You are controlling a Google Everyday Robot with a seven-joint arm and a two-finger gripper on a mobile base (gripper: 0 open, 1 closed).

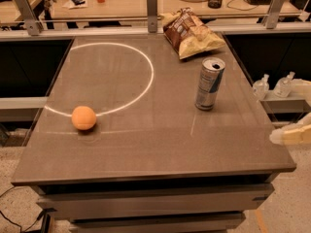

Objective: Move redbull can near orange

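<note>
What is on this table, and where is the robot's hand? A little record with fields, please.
redbull can: upright, right side of table, nothing touching it
orange: left side, well apart from the can
chip bag: back of table, behind the can
hand: beyond the table's right edge, clear of the can

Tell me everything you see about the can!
The can is tall and slim, made of shiny silver metal with blue panels. Its round top shows a dark opening. It stands upright on the right part of the table, and only the table touches it. The chip bag lies behind it, apart from it. The orange sits far across the table. The gripper is beyond the table's right edge, not touching the can.
</note>
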